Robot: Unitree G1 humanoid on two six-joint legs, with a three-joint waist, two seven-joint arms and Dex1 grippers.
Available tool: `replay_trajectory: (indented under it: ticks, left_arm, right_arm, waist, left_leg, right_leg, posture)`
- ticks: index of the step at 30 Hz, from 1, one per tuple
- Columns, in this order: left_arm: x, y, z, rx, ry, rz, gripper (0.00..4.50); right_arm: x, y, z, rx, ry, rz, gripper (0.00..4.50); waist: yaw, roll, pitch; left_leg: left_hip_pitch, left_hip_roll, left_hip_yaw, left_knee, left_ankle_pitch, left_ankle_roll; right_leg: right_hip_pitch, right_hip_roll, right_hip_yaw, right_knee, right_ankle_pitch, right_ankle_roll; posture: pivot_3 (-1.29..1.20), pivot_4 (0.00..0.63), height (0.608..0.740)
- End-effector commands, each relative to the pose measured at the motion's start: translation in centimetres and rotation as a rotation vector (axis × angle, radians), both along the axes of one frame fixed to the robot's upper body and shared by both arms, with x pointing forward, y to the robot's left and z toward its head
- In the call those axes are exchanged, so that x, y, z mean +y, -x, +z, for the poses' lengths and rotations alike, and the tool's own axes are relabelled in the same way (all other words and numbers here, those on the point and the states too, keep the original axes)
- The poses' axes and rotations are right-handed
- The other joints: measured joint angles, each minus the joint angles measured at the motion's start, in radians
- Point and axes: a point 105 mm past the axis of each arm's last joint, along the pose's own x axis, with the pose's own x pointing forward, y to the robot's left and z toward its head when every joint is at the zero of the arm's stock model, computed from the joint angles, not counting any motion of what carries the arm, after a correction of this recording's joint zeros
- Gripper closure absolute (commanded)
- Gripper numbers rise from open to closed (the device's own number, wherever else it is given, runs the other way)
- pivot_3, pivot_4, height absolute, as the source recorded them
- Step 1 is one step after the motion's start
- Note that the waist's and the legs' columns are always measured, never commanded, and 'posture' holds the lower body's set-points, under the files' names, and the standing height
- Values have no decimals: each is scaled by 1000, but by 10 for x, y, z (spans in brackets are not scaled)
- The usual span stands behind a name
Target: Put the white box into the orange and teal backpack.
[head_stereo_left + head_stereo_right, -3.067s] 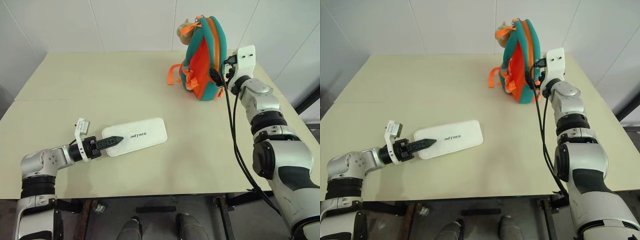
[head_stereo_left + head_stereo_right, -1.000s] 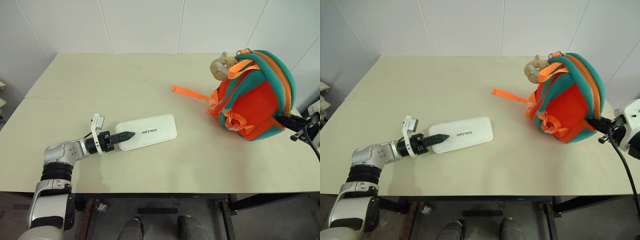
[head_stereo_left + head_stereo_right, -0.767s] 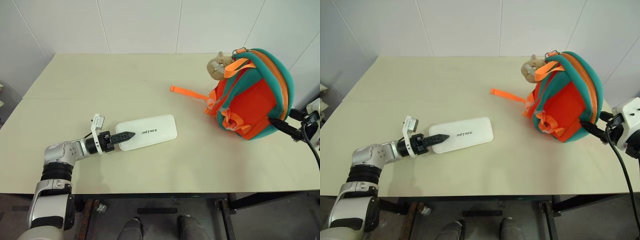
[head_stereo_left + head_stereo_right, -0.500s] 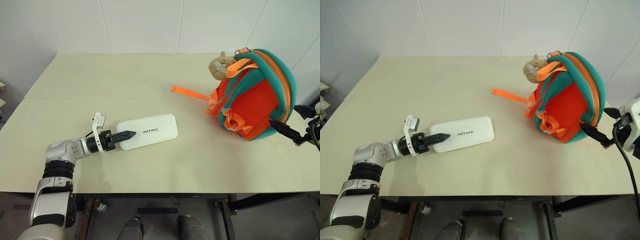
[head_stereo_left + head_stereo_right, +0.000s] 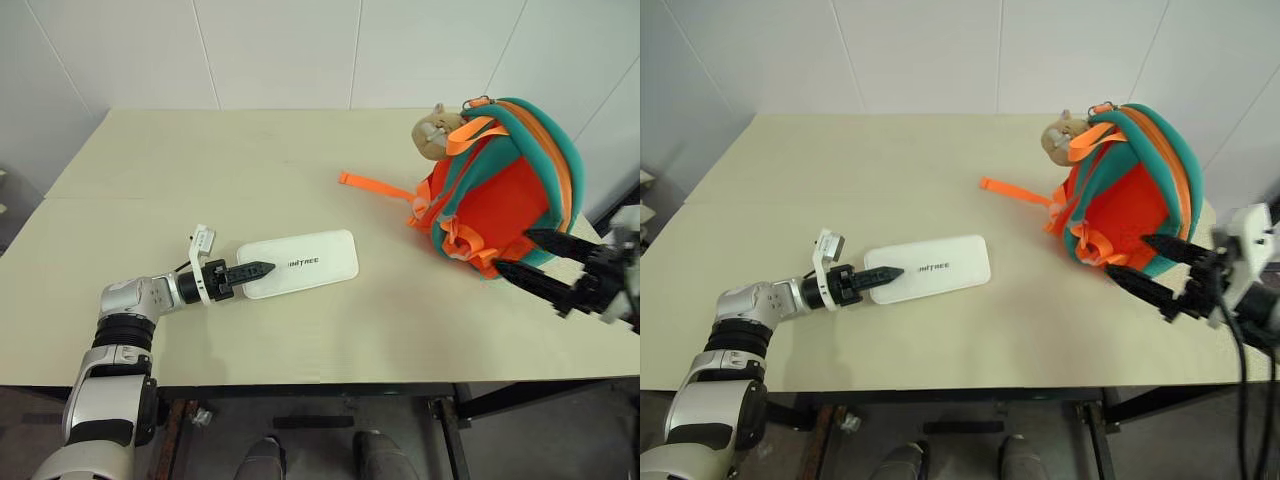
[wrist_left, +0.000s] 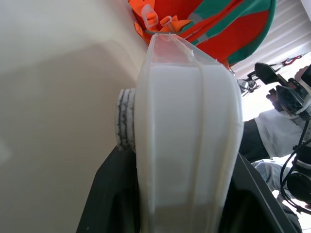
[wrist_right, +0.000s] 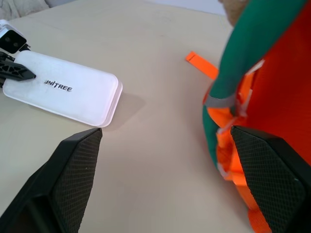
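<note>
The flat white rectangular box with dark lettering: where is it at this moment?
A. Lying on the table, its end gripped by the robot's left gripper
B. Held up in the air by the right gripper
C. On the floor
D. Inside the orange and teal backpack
A: the flat white box lies on the beige table, the left gripper shut on its end, apart from the orange and teal backpack.

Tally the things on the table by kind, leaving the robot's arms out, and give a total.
White box: 1
Backpack: 1
Plush animal on the backpack's top: 1
Total: 3
</note>
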Motion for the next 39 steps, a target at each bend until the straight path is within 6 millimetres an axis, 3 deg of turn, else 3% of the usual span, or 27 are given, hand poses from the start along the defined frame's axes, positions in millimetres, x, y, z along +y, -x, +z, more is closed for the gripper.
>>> replay_trajectory:
  ticks: [1,6,8,17,20,22,25,31,35,39]
  left_arm:
    - [4,-1,18,-67,18,1,3203]
    - [13,5,20,-75,16,33,3203]
    - [17,7,20,-76,20,49,3203]
    - [20,12,20,-79,27,80,3203]
    - [21,12,21,-83,28,86,3203]
    - [22,13,23,-87,27,92,3203]
    - [28,13,23,-94,22,114,3203]
    - [41,14,26,-106,16,161,3203]
    - [55,15,28,-117,-6,204,3203]
    - [64,15,27,-122,-23,230,3203]
  right_arm:
    - [-2,-32,5,-86,19,-91,31]
    - [3,-90,4,-144,18,-207,31]
    - [10,-105,9,-165,-21,-212,31]
    - [39,-153,10,-194,-96,-226,31]
    - [35,-163,9,-231,-88,-284,671]
    - [36,-165,11,-255,-104,-278,1338]
    - [51,-157,22,-307,-135,-172,2359]
    - [96,-111,52,-384,-222,186,4423]
    - [146,-37,66,-294,-239,621,4486]
    - [159,2,64,-183,-232,796,4486]
  waist:
    - [0,0,0]
    - [-5,0,0]
    - [-6,0,0]
    - [-3,0,0]
    - [-4,0,0]
    - [-6,0,0]
    - [-7,0,0]
    - [-22,0,0]
    - [-30,0,0]
    - [-28,0,0]
  left_leg:
    - [0,0,0,1,0,0]
    - [0,0,0,0,0,0]
    - [1,0,0,-2,0,0]
    - [-4,0,0,-11,2,-3]
    - [-4,0,0,-11,2,-3]
    - [-4,0,0,-11,2,-3]
    - [-3,0,0,-11,3,-3]
    - [-3,0,0,-13,3,-4]
    - [-3,1,0,-15,3,-4]
    - [-3,1,0,-15,3,-3]
  right_leg:
    - [1,0,0,0,1,1]
    - [1,0,0,-1,3,3]
    - [0,0,0,0,8,12]
    - [-12,0,0,5,7,12]
    - [-12,0,0,5,7,12]
    - [-12,0,0,6,7,12]
    - [-12,0,0,6,7,12]
    - [-12,0,0,7,7,12]
    - [-13,0,0,8,6,11]
    - [-14,1,0,8,5,10]
  posture:
    - [0,150,740]
    - [0,150,740]
    - [0,150,740]
    - [0,150,740]
    - [0,150,740]
    - [0,150,740]
    - [0,150,740]
    - [0,150,740]
    - [0,150,740]
    - [0,150,740]
